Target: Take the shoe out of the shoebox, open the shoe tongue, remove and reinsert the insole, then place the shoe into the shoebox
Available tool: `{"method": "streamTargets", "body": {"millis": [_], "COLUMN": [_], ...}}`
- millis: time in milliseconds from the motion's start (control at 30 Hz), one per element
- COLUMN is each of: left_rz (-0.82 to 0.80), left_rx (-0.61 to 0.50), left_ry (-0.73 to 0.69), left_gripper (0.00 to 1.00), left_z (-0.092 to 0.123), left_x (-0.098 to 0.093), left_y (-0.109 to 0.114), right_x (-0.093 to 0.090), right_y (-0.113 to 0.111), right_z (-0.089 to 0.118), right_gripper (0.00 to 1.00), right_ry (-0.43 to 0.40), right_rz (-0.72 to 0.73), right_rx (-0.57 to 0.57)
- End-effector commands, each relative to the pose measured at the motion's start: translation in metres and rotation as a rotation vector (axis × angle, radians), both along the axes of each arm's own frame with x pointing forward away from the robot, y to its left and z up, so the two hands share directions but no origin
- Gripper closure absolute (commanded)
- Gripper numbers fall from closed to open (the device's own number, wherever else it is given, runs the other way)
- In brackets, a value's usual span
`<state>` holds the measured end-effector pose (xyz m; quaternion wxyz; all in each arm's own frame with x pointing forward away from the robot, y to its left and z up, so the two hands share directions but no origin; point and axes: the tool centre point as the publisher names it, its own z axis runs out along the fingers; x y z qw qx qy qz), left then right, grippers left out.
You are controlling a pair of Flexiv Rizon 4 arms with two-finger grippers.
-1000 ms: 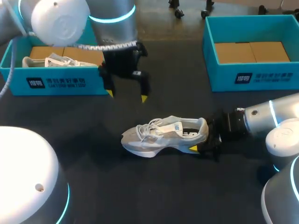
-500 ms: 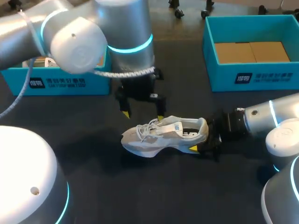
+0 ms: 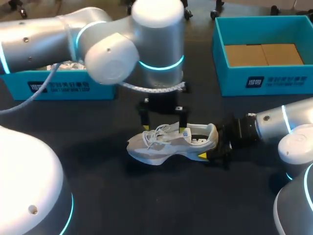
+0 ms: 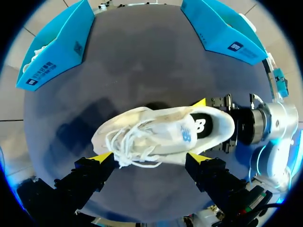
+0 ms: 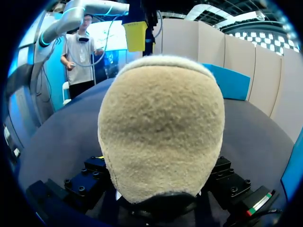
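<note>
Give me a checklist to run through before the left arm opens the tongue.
1. Shoe out of the box, upright on the table: ok.
2. Right end effector shut on the heel: ok.
3. Left end effector open, over the laces, fingers spaced along one side of the shoe: ok.
4. Tongue gripped: not ok; the left end effector is not closed on it.
5. Laces loose enough for the tongue to lift: cannot tell.
</note>
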<state>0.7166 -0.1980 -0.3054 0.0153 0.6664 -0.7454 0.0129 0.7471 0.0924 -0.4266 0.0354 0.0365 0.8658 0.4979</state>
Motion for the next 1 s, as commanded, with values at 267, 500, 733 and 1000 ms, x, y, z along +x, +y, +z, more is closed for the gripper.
{"method": "streamTargets", "body": {"millis": [267,500,733,1000], "left_rz": [0.024,0.031,0.061,0.069], "left_rx": [0.112,0.141,0.178,0.218], "left_ry": [-0.001,0.001,0.009,0.017], "left_gripper": [0.0,0.0,0.0,0.0], "left_z": [-0.014,-0.021,-0.031,-0.045], "left_x": [0.01,0.017,0.021,0.018], "left_y": [-0.04,-0.05,-0.052,-0.054], "right_x": [0.0,0.0,0.0,0.0], "right_y": [0.003,0.003,0.003,0.003], "right_z": [-0.002,-0.002,-0.002,-0.002], "right_gripper": [1.0,1.0,1.0,1.0], "right_ry": [0.0,0.0,0.0,0.0], "right_rz": [-0.001,-0.001,-0.001,-0.001], "right_rx": [-0.004,-0.004,-0.004,-0.004]}}
